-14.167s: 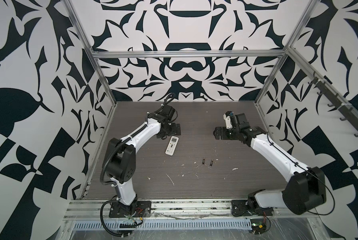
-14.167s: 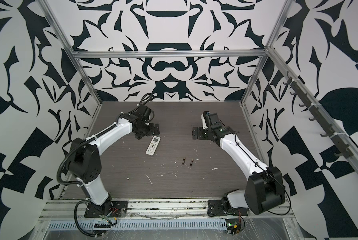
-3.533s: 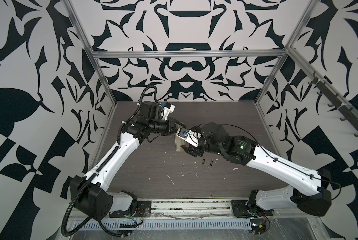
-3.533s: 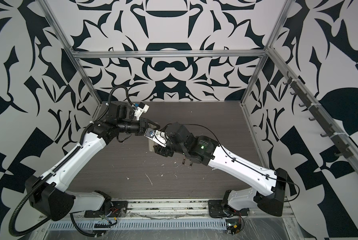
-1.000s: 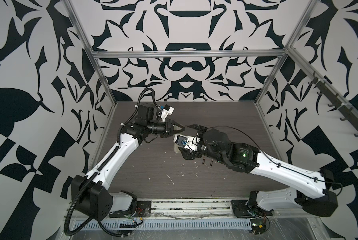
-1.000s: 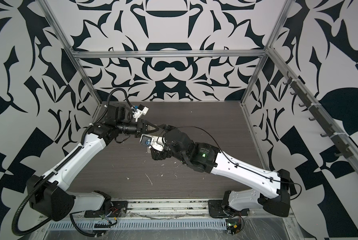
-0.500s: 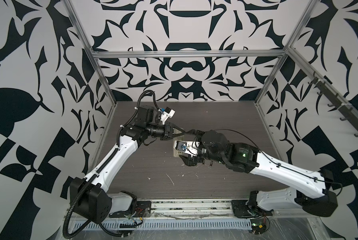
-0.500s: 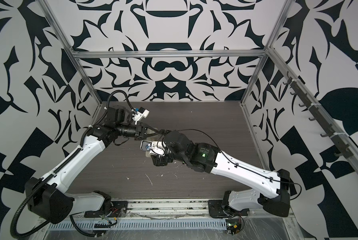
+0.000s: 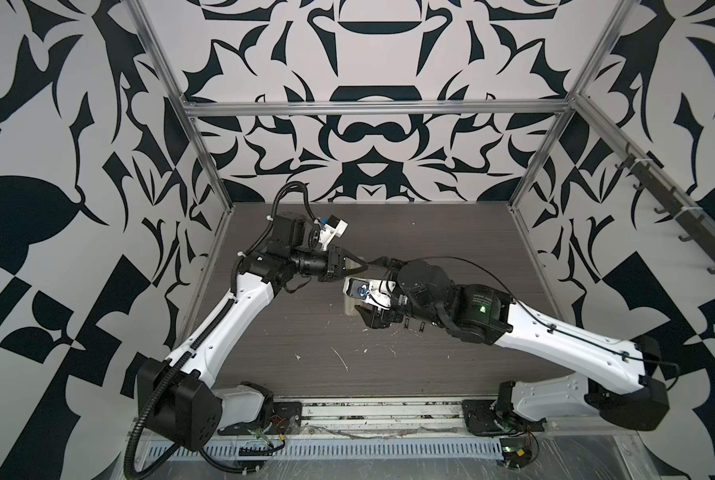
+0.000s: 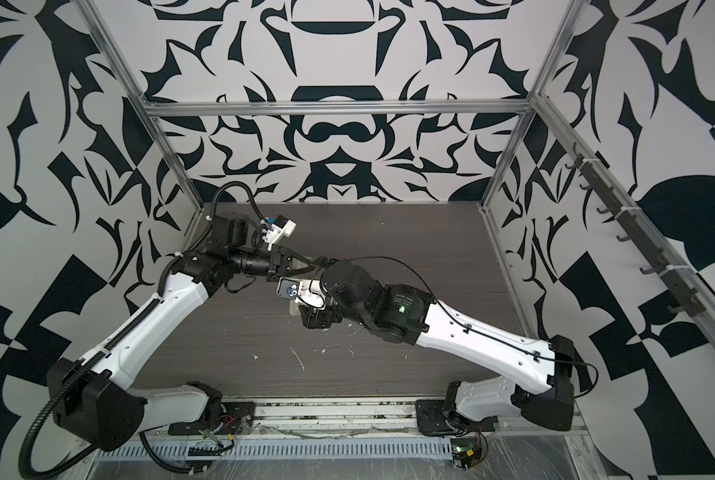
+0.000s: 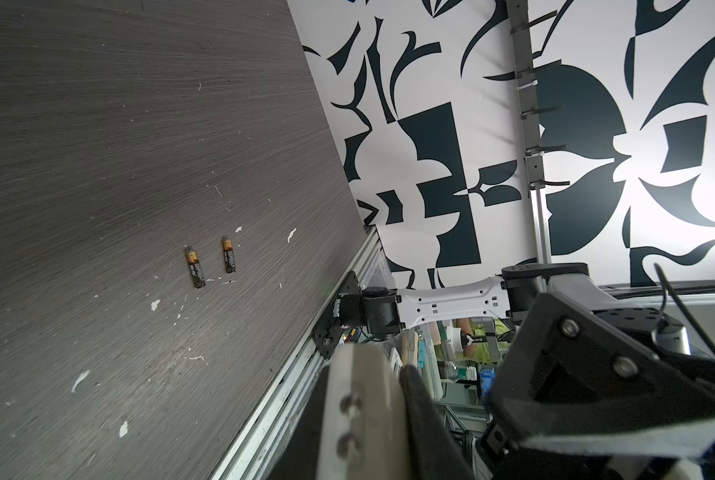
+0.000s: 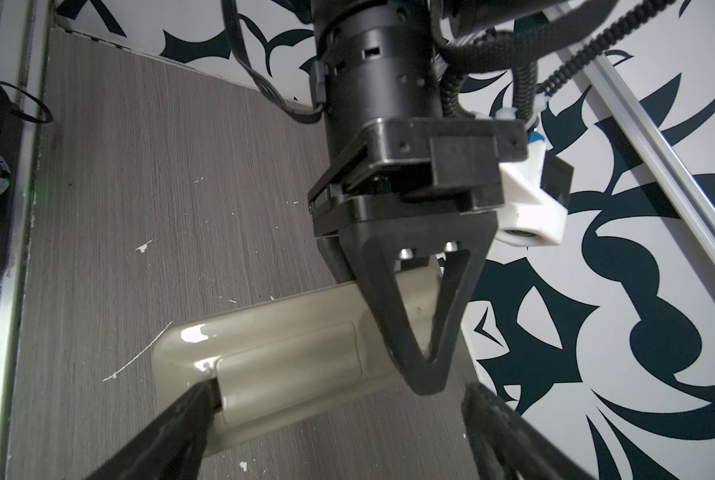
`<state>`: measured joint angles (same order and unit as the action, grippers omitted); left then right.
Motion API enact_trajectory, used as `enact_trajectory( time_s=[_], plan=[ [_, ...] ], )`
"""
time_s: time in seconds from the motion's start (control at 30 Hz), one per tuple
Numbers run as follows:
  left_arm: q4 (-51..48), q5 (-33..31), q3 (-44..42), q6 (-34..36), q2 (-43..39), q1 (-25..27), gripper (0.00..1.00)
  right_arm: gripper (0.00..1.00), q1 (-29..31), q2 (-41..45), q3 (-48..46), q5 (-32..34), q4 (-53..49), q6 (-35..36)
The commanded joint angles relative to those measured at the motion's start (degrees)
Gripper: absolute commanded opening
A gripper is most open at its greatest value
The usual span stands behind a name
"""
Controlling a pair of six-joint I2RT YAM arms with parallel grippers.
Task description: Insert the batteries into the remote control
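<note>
Remote control held at its far end by the clamped left gripper, long axis running far-to-near, pale back with battery cover facing the right wrist camera. Right gripper open, one fingertip at the cover's edge. Only the left wrist view shows the batteries clearly: parallel on the table, gold ends aligned.

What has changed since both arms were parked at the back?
The left pincer has shut on the remote control and turned it so its pale back shows. The right pincer has reached across to it, open, one fingertip at the battery cover's edge. The two batteries stay on the table, untouched.
</note>
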<state>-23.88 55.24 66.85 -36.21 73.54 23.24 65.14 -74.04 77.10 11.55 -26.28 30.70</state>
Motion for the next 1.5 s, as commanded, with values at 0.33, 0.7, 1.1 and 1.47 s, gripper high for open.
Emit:
enact_trajectory(
  time_s=[0.33, 0.7, 1.1, 1.47],
  plan=[
    [-1.1, 3.1, 0.5, 0.2, -1.1, 0.0, 0.00, 1.00, 0.0, -0.8, 1.0, -2.3, 0.2, 3.3],
    [-1.1, 4.2, 0.7, 0.2, -0.9, 0.0, 0.00, 1.00, 0.0, -1.3, 0.1, -3.7, -0.2, 4.8],
    [-1.3, 5.1, 0.7, 0.2, -0.9, 0.1, 0.00, 0.99, -0.2, -4.2, -2.2, 5.7, 6.6, 10.1],
    [-1.9, 4.2, -0.1, 0.3, -0.9, 0.1, 0.00, 0.98, -0.5, -4.9, -1.3, 10.4, 11.3, 16.0]
  ],
)
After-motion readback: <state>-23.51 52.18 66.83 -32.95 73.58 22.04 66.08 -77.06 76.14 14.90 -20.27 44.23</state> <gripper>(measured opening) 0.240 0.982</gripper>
